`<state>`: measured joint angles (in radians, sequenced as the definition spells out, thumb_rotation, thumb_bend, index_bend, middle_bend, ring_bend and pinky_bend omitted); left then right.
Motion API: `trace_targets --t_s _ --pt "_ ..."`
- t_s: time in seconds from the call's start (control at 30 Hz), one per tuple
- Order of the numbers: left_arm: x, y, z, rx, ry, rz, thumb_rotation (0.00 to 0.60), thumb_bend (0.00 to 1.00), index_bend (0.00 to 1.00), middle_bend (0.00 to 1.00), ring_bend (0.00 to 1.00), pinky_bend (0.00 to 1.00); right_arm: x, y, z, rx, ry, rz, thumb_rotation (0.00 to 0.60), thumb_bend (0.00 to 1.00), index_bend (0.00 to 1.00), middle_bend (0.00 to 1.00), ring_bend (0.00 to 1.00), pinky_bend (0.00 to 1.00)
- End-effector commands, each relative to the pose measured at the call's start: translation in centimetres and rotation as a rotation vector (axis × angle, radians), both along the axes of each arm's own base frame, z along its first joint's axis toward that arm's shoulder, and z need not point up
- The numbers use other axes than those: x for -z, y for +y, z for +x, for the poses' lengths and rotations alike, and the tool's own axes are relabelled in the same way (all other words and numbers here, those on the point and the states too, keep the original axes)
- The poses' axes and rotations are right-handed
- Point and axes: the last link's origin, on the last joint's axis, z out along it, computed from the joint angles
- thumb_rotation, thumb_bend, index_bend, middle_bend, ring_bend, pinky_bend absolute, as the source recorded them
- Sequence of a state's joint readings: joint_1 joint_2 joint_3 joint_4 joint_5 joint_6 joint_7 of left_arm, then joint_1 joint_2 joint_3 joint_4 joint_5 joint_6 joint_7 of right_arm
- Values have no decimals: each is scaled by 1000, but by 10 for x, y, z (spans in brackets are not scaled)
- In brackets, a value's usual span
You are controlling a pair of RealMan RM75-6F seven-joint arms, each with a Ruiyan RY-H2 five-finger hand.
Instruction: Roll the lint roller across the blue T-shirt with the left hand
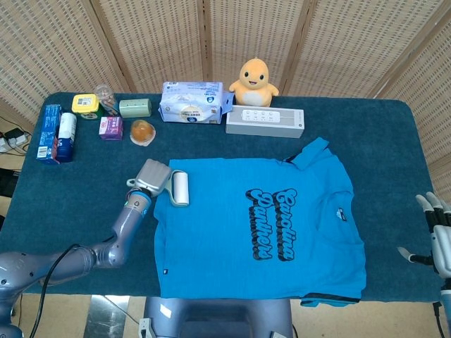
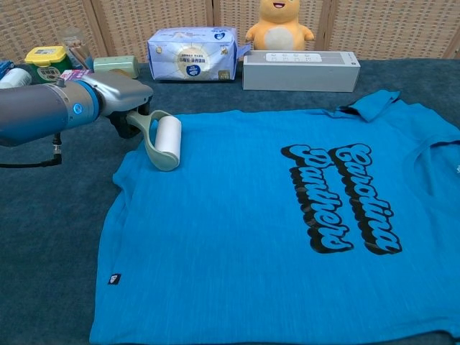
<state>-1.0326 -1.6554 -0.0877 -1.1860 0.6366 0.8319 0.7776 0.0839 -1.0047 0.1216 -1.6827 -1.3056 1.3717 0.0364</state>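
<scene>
The blue T-shirt (image 1: 261, 225) (image 2: 273, 223) lies flat on the dark blue table, black lettering across its chest. My left hand (image 1: 150, 177) (image 2: 118, 97) grips the pale green handle of the lint roller (image 1: 180, 188) (image 2: 167, 141). The white roll rests on the shirt's left edge, near the far corner. My right hand (image 1: 437, 236) hangs off the table's right edge with fingers apart, holding nothing; the chest view does not show it.
Along the table's back stand a tissue pack (image 1: 194, 103), a yellow plush duck (image 1: 255, 79), a white rectangular box (image 1: 264, 122), an orange jelly cup (image 1: 143, 132), and small boxes and jars (image 1: 60, 130) at the far left. A wicker screen stands behind.
</scene>
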Motion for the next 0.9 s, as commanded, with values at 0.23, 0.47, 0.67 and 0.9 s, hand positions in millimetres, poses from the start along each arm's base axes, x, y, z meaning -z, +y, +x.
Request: trace_targets --t_s 0.23,0.47,0.67,0.9 --pt "-26 -8 -6 58 -115 -46 600 525 534 574 468 723 1 0 0 1 2 2 600 0 0 0 0 0" --pt "-30 -13 -12 8 -80 -65 600 149 0 0 0 299 1 0 1 -2 2 3 600 0 0 0 0 0" --pt "-44 -21 -12 22 -125 -32 600 111 0 0 0 222 2 0 2 -5 1 5 600 0 0 0 0 0" --pt "-83 -52 -33 18 -181 45 600 112 0 0 0 146 2 1 4 -15 2 8 600 0 0 0 0 0"
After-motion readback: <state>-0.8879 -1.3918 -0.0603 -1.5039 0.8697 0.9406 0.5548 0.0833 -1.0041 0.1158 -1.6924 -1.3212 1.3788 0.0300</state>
